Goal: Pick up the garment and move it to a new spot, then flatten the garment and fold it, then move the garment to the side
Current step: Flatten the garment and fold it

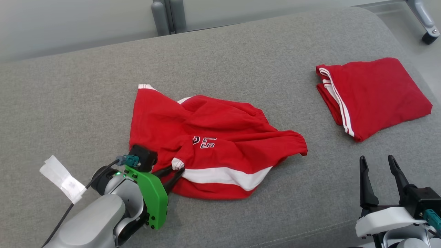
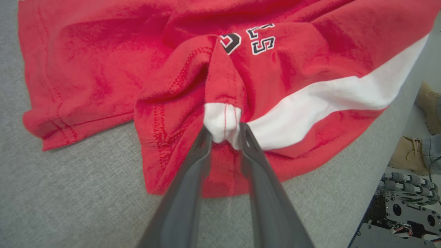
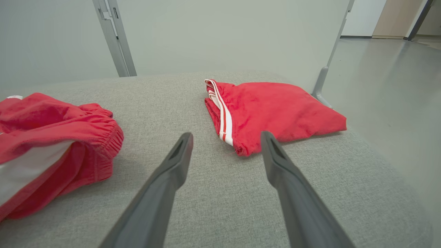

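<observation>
A crumpled red garment (image 1: 213,137) with a white band and black-and-white lettering lies mid-surface on the grey cushion (image 1: 86,96). My left gripper (image 1: 180,169) reaches it from the lower left. In the left wrist view the left gripper (image 2: 225,132) pinches a white-edged fold of the garment (image 2: 103,69) between its two tips. My right gripper (image 1: 377,162) stands open at the lower right, above bare cushion. In the right wrist view the right gripper (image 3: 225,137) holds nothing, with the garment (image 3: 41,127) off to its left.
A second red garment (image 1: 375,96), folded, with white stripes, lies at the far right near the cushion's edge (image 3: 275,110). A white tag (image 1: 62,177) hangs on my left arm's cable. A metal post (image 1: 168,15) and a castor leg (image 1: 429,34) stand behind. Someone's tan shoes (image 2: 410,155) are on the floor.
</observation>
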{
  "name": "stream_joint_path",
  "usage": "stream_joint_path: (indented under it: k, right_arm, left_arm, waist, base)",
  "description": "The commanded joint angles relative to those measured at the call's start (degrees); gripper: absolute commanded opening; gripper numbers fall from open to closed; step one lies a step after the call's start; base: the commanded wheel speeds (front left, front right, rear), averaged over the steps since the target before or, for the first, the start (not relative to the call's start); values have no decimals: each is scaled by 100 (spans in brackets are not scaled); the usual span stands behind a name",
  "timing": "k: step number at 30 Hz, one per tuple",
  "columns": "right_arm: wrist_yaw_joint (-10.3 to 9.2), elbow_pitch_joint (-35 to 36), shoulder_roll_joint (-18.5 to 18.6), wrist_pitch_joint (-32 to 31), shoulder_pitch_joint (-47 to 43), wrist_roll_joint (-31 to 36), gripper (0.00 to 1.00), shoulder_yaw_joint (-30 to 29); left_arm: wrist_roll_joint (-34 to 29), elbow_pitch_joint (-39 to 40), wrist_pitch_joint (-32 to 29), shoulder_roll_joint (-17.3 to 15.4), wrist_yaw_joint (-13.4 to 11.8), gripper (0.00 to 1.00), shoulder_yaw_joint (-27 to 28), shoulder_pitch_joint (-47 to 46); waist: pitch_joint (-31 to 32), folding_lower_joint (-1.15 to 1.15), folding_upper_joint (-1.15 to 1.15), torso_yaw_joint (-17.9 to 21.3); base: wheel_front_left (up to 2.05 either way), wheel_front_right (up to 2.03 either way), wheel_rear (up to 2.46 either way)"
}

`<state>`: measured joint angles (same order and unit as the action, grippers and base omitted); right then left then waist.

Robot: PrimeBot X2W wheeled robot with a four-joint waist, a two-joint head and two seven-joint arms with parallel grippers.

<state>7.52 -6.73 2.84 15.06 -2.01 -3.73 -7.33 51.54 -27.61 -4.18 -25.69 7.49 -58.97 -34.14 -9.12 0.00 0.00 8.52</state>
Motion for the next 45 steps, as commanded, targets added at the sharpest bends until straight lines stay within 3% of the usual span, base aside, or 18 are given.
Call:
stream_joint_path:
  k: [1, 7, 12, 18, 22, 24, 25, 26, 29, 31, 36, 39, 42, 45]
  right_arm:
    - [-7, -4, 13, 13, 77, -35, 100, 12]
    - [-7, -14, 14, 13, 25, -30, 100, -17]
    - [-7, -20, 14, 13, -25, -39, 100, 27]
    - [-7, 2, 14, 13, -18, -128, 100, 74]
    - [-7, -26, 14, 13, -2, -149, 100, 76]
    - [-7, -35, 14, 13, 27, -159, 100, 77]
    - [-7, -39, 14, 13, 51, -161, 100, 78]
    - [-7, -44, 14, 13, 70, -164, 100, 79]
    - [-7, -61, 14, 13, 106, -169, 100, 111]
    - [-7, -66, 15, 13, 128, -171, 100, 149]
    - [-7, -32, 15, 13, 165, -213, 100, 149]
    - [-7, -10, 14, 13, 216, -239, 100, 131]
    - [-7, -2, 13, 13, 262, -274, 100, 139]
    - [-7, -19, 16, 13, 346, -328, 100, 172]
  left_arm:
    - [154, 88, 46, -93, -2, 0, -104, -141]
    - [665, 584, 197, -332, -2, 0, -176, -244]
    - [1226, 1051, 412, -942, -20, 0, 173, 29]
    - [1591, 1377, 764, -1725, -386, 0, 471, 834]
    - [1732, 1361, 1049, -1904, -621, 0, 505, 1364]
    - [1806, 1341, 1207, -1887, -713, 35, 539, 1569]
    - [1823, 1335, 1277, -1872, -766, 77, 552, 1653]
    - [1848, 1333, 1334, -1860, -821, 100, 562, 1731]
    - [1856, 1409, 1375, -1931, -1034, 100, 549, 1896]
    - [1848, 1573, 1302, -2085, -1308, 100, 534, 2028]
    - [1576, 2567, 966, -2691, -2354, 100, 445, 2277]
    - [1297, 3528, 851, -2891, -2923, 100, 434, 2171]
    - [824, 4355, 571, -2729, -3278, 100, 285, 1729]
    - [571, 4581, 138, -2126, -3328, 100, 44, 1214]
  waist:
    - [18, 0, 0, -46]
    - [89, 0, 0, -141]
    - [156, 0, 0, -150]
    - [50, 0, 0, -122]
    - [-32, 0, 0, -145]
    - [-68, 0, 0, -153]
    - [-85, 0, 0, -160]
    - [-98, 0, 0, -166]
    - [-122, 0, 0, -168]
    - [-132, 0, 0, -132]
    - [-215, 0, 0, -62]
    - [-317, 0, 0, -14]
    - [-437, 0, 0, 32]
    - [-549, 0, 0, 109]
  base:
    - [0, 0, 0]
    - [0, 0, 0]
    - [0, 0, 0]
    - [0, 0, 0]
    - [0, 0, 0]
    - [0, 0, 0]
    - [0, 0, 0]
    - [0, 0, 0]
    - [0, 0, 0]
    - [0, 0, 0]
    - [0, 0, 0]
    - [0, 0, 0]
    - [0, 0, 0]
    - [0, 0, 0]
